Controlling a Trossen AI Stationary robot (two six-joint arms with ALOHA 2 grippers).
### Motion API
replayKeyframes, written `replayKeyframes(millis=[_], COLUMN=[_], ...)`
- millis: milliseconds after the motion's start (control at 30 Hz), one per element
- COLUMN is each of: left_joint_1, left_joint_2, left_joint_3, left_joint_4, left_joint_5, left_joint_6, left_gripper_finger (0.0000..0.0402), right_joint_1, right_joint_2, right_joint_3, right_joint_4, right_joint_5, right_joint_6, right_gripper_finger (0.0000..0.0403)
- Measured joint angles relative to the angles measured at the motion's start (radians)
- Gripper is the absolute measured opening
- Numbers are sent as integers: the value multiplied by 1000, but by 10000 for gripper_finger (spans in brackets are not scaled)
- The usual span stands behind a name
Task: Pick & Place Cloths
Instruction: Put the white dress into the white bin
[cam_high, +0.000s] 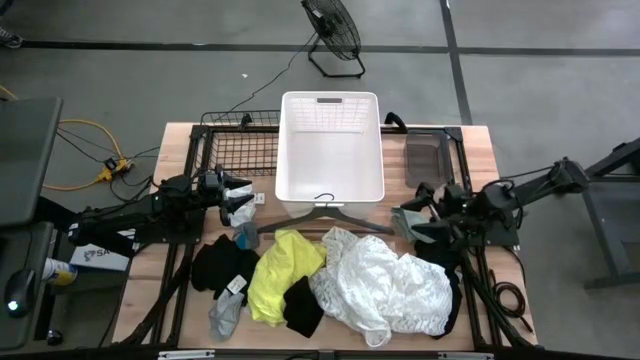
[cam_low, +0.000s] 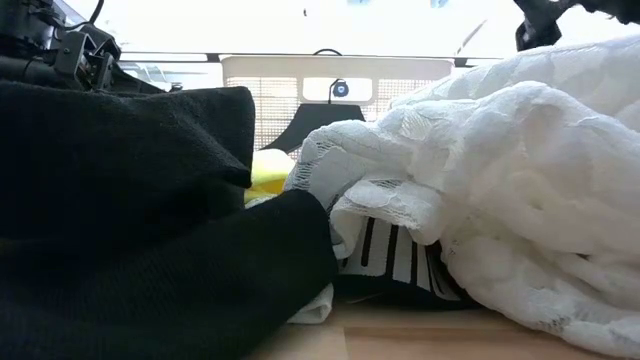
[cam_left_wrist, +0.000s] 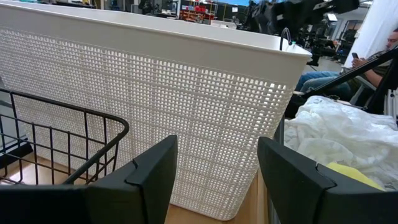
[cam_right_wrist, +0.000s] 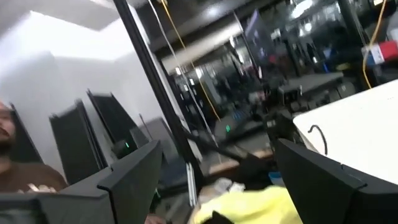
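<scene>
The cloths lie heaped on the table's near half. A large white lacy one (cam_high: 390, 285) is on the right, a neon yellow one (cam_high: 280, 272) in the middle, black ones (cam_high: 222, 265) (cam_high: 300, 307) around it, and a small grey one (cam_high: 227, 316) near the front edge. In the low view the lacy cloth (cam_low: 500, 170) and a black cloth (cam_low: 130, 210) fill the foreground. My left gripper (cam_high: 240, 207) (cam_left_wrist: 217, 155) is open, left of the pile and facing the white basket's wall. My right gripper (cam_high: 408, 225) (cam_right_wrist: 217, 165) is open above the lacy cloth's far right edge, holding nothing.
A white slatted basket (cam_high: 330, 150) stands at the table's far middle, with a dark hanger (cam_high: 320, 208) at its near wall. A black wire rack (cam_high: 235, 150) is to its left and a dark tray (cam_high: 428, 155) to its right. A seated person (cam_left_wrist: 373, 59) is beyond the table.
</scene>
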Motion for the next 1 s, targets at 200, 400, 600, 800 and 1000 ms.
replayKeyframes(millis=[200, 400, 600, 800, 1000], left_joint_1=[0, 0, 0, 0, 0], left_joint_2=[0, 0, 0, 0, 0], left_joint_3=[0, 0, 0, 0, 0], left_joint_4=[0, 0, 0, 0, 0], left_joint_5=[0, 0, 0, 0, 0], left_joint_6=[0, 0, 0, 0, 0], left_gripper_finger=[218, 218, 218, 218, 218], right_joint_1=[0, 0, 7, 48, 92], right_joint_2=[208, 350, 411, 480, 552], right_joint_3=[273, 487, 508, 508, 508], right_joint_4=[-317, -585, -420, -326, -241], right_joint_5=[7, -56, -143, -293, -186], right_joint_6=[81, 214, 252, 215, 156], right_gripper_finger=[307, 307, 307, 307, 307])
